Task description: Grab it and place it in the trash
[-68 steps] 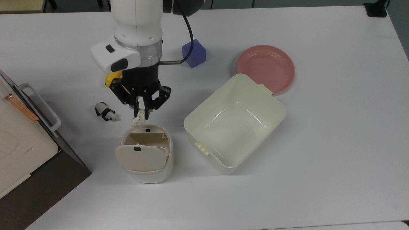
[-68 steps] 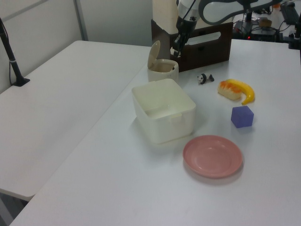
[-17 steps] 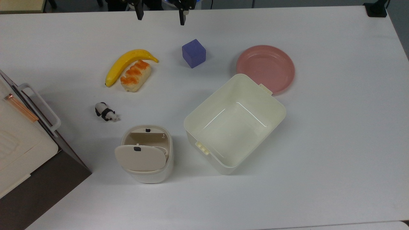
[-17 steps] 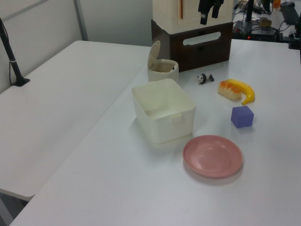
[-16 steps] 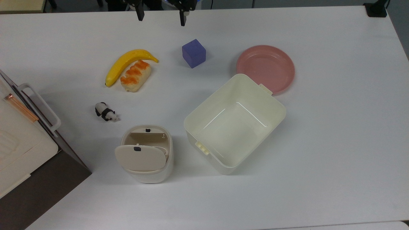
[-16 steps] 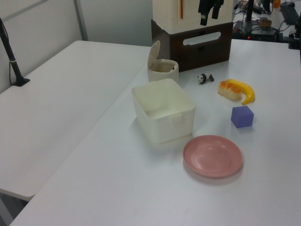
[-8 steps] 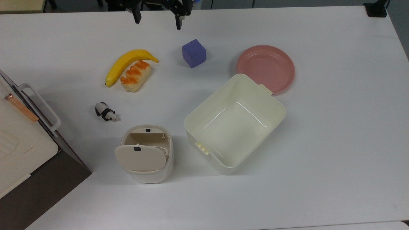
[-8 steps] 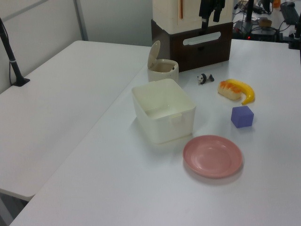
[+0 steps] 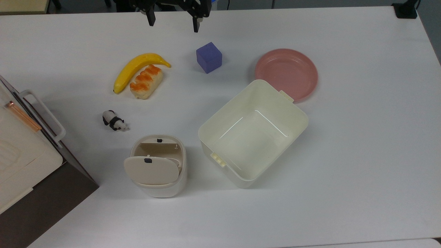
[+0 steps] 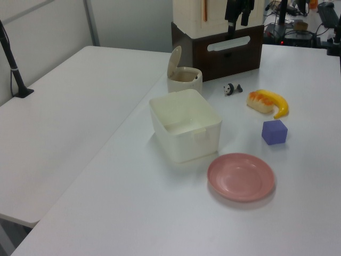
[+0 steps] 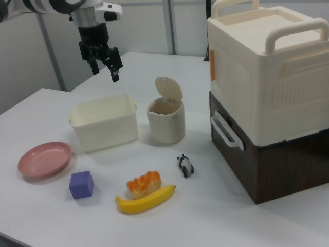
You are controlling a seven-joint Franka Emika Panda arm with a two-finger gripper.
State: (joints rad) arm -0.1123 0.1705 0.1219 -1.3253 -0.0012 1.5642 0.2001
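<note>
The trash (image 9: 162, 188) is a small cream-white rounded bin with its flap lid (image 9: 150, 170) tipped up, so its inside shows; it stands near the front of the white table (image 9: 361, 137) and also appears in the left view as the trash (image 10: 185, 81) and in the right view as the trash (image 11: 165, 121). The "it" of the task is out of view. My gripper (image 9: 173, 20) hangs high at the top view's upper edge, far from the bin, open with nothing between its fingers. It shows too as gripper (image 10: 237, 15) and gripper (image 11: 105, 69).
A panda figurine (image 9: 114, 121), a banana (image 9: 137, 67), a bread roll (image 9: 146, 81), a purple cube (image 9: 208, 57) and a pink plate (image 9: 286, 73) lie around. A large cream tub (image 9: 253, 132) stands right of the bin. A big cream box on a brown base (image 9: 20, 155) fills the top view's left.
Several seconds ago the gripper was shut on the paper wad just above the bin's opening. Now it is open, lifted away to the far side, and the wad is gone from it.
</note>
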